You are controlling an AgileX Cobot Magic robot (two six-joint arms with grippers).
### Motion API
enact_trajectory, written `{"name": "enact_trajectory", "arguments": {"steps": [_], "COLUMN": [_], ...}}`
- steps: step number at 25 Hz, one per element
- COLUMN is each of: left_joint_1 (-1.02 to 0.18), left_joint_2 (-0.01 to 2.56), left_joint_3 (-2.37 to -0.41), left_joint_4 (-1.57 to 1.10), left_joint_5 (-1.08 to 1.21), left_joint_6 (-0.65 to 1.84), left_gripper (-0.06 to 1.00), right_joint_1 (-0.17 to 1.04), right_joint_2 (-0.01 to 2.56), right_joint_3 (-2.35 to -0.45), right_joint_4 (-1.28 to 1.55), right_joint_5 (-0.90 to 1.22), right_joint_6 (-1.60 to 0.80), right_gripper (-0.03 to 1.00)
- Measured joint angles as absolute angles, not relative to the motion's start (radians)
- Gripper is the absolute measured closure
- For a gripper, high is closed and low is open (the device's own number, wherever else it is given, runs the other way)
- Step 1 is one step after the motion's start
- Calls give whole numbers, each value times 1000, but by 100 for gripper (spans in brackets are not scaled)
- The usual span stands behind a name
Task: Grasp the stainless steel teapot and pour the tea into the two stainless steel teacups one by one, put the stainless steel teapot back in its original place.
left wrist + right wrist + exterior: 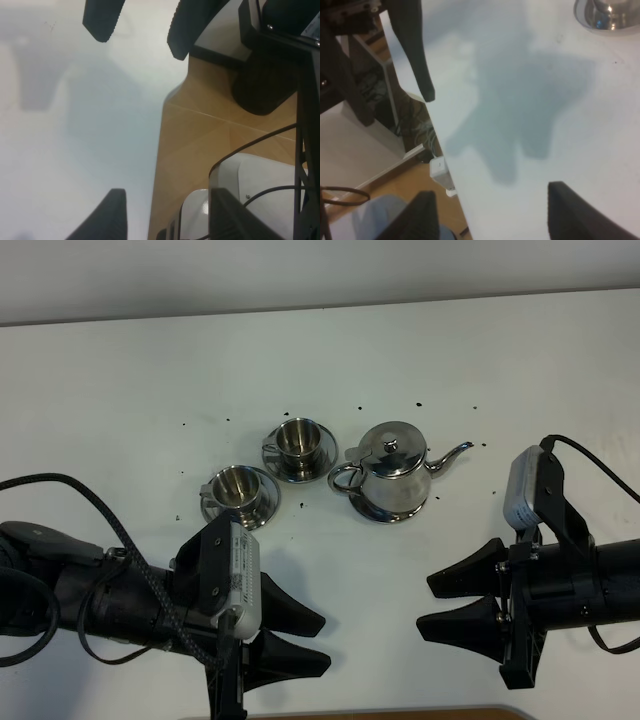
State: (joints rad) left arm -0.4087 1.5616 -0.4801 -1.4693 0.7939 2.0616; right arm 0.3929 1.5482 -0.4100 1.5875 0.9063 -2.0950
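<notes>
- I count one stainless steel teapot (393,472), standing upright with its lid on, mid-table. Its spout points to the right side and its loop handle faces the cups.
- I count two steel teacups, a farther cup (297,437) and a nearer cup (238,485). Each sits on its own saucer, so two saucers (318,462) (262,510), both left of the teapot.
- The farther cup's saucer lies just beside the teapot's handle.
- The left gripper (322,642) hovers near the table's front edge with its fingers spread, holding nothing.
- The right gripper (428,606) is also at the front edge, jaws wide apart and empty, well clear of the teapot.
- A label (232,565) on the left wrist housing carries print too small for me to read.
- Dark specks (301,505) dot the white table (120,380) around the set.
- The cup interiors are too small for me to judge their contents.
- In the right wrist view a shiny steel rim (607,17) is cut off at the frame edge, and I cannot tell which piece it is.
</notes>
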Motion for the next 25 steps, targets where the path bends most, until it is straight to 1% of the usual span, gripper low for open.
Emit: {"name": "enact_trajectory", "arguments": {"steps": [25], "left_joint_1": [-409], "left_joint_2": [1562], "left_joint_3": [-480], "left_joint_4": [-1475], "left_joint_5": [806], "left_joint_6": [2062], "left_gripper": [50], "right_joint_1": [393], "right_joint_2": [1548], "right_joint_3": [-410], "right_joint_4": [1611], "right_joint_5": [906], "right_joint_6": [-2095], "right_gripper": [49]}}
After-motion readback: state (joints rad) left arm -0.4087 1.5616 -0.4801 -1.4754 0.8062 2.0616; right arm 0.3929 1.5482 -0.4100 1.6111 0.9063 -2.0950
